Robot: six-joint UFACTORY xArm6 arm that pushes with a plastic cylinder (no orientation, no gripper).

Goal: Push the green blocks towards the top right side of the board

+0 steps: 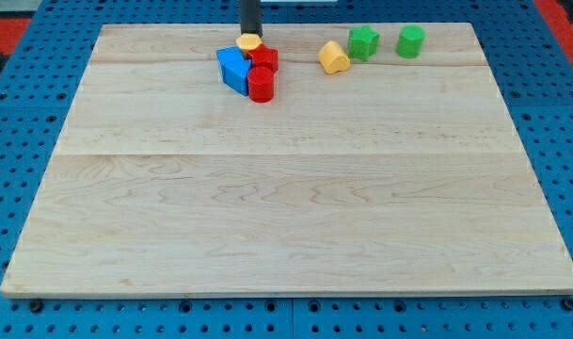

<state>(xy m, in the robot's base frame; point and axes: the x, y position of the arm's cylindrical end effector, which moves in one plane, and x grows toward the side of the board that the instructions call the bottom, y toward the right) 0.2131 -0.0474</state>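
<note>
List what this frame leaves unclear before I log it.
- Rod: upper part cut off by the view's top edge.
- My tip: contact with the yellow block unclear.
- Blue blocks: shapes partly hidden by the red blocks.
- Green blocks: exact shapes too small.

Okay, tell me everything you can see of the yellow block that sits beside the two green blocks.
The yellow heart-shaped block looks like matte painted wood, lying flat on the pale wooden board near the view's top edge. It sits just left of the green star-shaped block, close to it or barely touching. My tip is away to its left, by the red and blue cluster.
</note>
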